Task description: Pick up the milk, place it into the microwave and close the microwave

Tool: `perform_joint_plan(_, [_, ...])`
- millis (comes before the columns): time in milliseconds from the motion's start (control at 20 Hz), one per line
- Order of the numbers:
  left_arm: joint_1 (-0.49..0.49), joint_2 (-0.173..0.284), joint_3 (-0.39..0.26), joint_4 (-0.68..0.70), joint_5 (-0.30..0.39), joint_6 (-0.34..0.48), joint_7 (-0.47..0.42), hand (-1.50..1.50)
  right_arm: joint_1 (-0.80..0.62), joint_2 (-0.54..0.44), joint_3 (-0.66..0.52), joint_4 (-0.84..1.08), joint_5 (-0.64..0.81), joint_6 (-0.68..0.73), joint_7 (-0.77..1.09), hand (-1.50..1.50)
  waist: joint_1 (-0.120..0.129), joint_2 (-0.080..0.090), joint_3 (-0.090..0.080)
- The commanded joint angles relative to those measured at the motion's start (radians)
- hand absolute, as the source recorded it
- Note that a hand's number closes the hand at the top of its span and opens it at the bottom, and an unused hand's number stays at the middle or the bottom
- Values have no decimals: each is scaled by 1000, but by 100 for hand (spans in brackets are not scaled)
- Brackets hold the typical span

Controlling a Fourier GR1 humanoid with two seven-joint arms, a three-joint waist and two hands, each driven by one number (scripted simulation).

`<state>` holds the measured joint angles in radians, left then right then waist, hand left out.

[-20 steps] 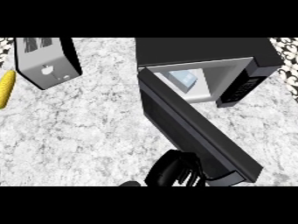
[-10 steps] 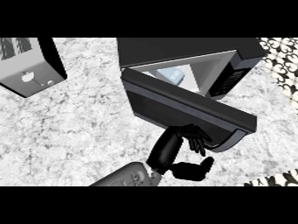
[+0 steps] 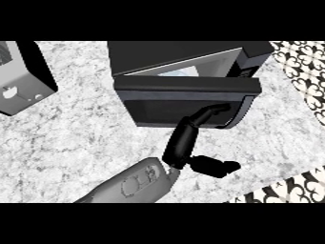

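Milk: a pale patch [image 3: 175, 74] shows thru the gap above the microwave door, inside the cavity; can't make out more than that, but it looks like the carton sitting in the oven already. So pick and place read as done, closing is the step in hand.

Going left to right: toaster [image 3: 14, 78] sits at the far left on the marble counter [image 3: 80, 138], well apart from everything else. Next the grey forearm [image 3: 133, 183] comes up from the lower edge, angled up and to the right. Its black hand [image 3: 189, 143] stretches out long twd the microwave door [image 3: 186, 102], fingers [image 3: 210, 112] extended and touching the door's front face near its lower right, thumb [image 3: 214, 167] sticking out sideways to the right, holding nothing. Judging by the rig, prob the left hand, tho only one arm shows so not certain; the other hand isn't visible. The microwave [image 3: 186, 55] body is behind the door, control panel [image 3: 248, 71] at its right end. Patterned floor [image 3: 312, 90] at far right.

Door is nearly shut but not quite: a narrow wedge remains open along the top edge. Next move, I'd say, calls for pushing straight on w/ flat fingers until the door meets the frame, keeping contact on the free end away from the hinge, then pulling the hand clear
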<state>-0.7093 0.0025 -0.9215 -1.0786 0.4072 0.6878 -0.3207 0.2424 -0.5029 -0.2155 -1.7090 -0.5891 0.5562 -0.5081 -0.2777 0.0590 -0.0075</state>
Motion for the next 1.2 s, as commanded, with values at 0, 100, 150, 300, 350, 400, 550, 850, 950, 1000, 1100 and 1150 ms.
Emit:
perform_joint_plan(0, [-65,-2,40,40,52,22,-32,-150,-23,-25,-5,-3,-38,33,8,-150,-26,13,1])
perform_joint_plan(100, [-83,-2,32,56,67,34,-43,-150,-34,-30,-2,-10,-47,33,19,-150,-41,15,2])
perform_joint_plan(150, [-95,-2,33,59,76,39,-47,-150,-46,-32,2,-15,-63,44,19,-150,-46,16,2])
perform_joint_plan(300, [-125,-2,46,86,105,45,-60,-150,-60,-57,-1,-10,-86,61,37,-150,-59,25,3])
perform_joint_plan(350, [-133,-2,51,94,118,51,-61,-150,-59,-51,5,-14,-96,66,38,-150,-67,25,4])
perform_joint_plan(400, [-145,-2,54,99,124,47,-71,-150,-74,-69,-7,-16,-111,65,48,-150,-71,27,2])
perform_joint_plan(550, [-184,-2,63,126,149,51,-74,-150,-95,-77,0,-20,-127,73,58,-150,-81,32,4])
perform_joint_plan(850, [-214,-2,65,175,197,53,-107,-150,-117,-97,7,-19,-172,91,86,-150,-97,40,5])
perform_joint_plan(950, [-222,-2,68,181,215,55,-117,-150,-128,-104,-6,-10,-182,80,92,-150,-103,43,5])
perform_joint_plan(1000, [-229,-2,67,184,221,61,-120,-150,-136,-110,-2,-21,-184,85,96,-150,-109,41,5])
perform_joint_plan(1100, [-229,-2,72,195,231,68,-142,-150,-133,-112,-3,-13,-190,88,99,-150,-115,44,6])
perform_joint_plan(1150, [-238,-2,60,202,229,68,-146,-150,-144,-118,-8,-5,-199,79,107,-150,-110,45,6])
